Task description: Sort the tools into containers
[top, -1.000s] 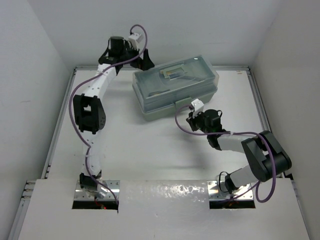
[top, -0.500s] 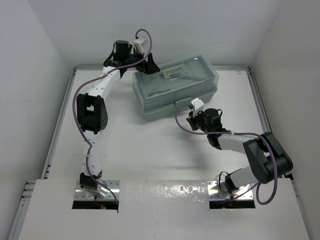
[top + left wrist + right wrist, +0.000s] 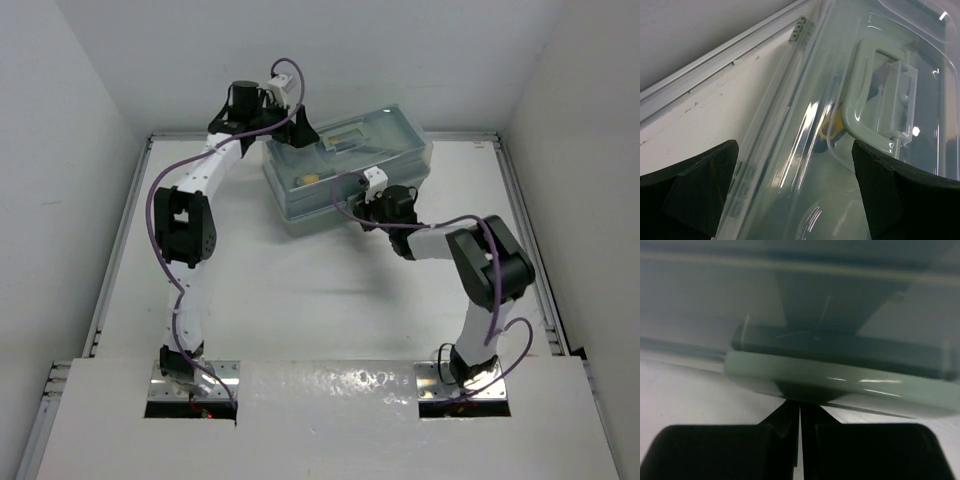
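At the far middle of the bench (image 3: 300,290) the toolbox (image 3: 345,175) lies long side across, its front latch (image 3: 840,375) right before the closed, empty jaws of the right gripper (image 3: 800,412), while the left gripper (image 3: 795,150) spreads its jaws wide over the far-left edge of the lid (image 3: 805,115).

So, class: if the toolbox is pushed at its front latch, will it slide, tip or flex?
It would probably slide rather than tip: the toolbox looks wide and low on a smooth table. Its translucent lid seems thin, so it may flex. Tools show inside, so it is likely fairly heavy.
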{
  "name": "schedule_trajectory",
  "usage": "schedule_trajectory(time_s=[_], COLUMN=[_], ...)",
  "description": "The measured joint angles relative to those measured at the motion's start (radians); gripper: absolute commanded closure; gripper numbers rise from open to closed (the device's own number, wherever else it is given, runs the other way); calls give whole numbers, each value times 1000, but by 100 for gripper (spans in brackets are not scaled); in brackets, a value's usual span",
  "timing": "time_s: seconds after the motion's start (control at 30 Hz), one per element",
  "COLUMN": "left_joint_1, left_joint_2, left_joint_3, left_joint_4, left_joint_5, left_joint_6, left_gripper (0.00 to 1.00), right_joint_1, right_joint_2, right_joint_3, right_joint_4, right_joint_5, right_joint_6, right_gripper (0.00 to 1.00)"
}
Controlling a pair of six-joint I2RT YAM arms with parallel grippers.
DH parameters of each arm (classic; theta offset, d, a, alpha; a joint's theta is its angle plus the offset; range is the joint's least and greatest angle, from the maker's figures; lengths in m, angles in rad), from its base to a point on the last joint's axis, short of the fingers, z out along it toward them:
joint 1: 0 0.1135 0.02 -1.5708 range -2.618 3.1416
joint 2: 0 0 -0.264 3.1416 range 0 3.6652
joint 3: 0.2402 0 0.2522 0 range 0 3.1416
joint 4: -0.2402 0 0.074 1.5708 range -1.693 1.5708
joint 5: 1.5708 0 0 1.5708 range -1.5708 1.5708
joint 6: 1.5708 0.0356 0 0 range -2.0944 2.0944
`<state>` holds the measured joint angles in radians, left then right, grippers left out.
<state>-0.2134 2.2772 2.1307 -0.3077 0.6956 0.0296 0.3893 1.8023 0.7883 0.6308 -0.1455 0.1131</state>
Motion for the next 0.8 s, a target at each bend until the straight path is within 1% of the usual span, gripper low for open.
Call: schedule_trajectory(time_s=[0.07,0.13,0.2,0.27,0.43,0.53,0.63,0.67,0.73,0.77,0.8], left_joint_1=[-1,-3,-7,-11,-14,-20,-24,-24,-28,-29,-29], left_joint_2=[0,-3,-5,-6,-18,-29,-42,-48,-60,-69,-74], left_joint_3=[-7,-18,-20,-23,-34,-37,-36,-36,-36,-36,-36], left_joint_4=[8,19,20,20,19,0,-27,-38,-63,-77,-87], left_joint_5=[-8,-6,-7,-7,-19,-42,-76,-87,-109,-118,-124], left_joint_6=[1,2,9,16,29,48,62,69,80,88,94], left_gripper=[7,7,7,7,6,6,6,5,4,4,3], right_joint_1=[2,1,1,1,2,4,6,6,6,6,6], right_joint_2=[74,48,-39,-133,-354,-465,-545,-573,-634,-667,-700], right_joint_3=[22,-59,-175,-253,-331,-359,-370,-382,-422,-441,-460], right_joint_4=[49,129,165,171,148,47,-95,-139,-209,-249,-291], right_joint_5=[3,14,27,33,29,27,37,45,71,93,117], right_joint_6=[25,34,27,16,0,-7,-2,4,16,21,27], right_gripper=[100,100,100,100,100,99,91,82,79,75,62])
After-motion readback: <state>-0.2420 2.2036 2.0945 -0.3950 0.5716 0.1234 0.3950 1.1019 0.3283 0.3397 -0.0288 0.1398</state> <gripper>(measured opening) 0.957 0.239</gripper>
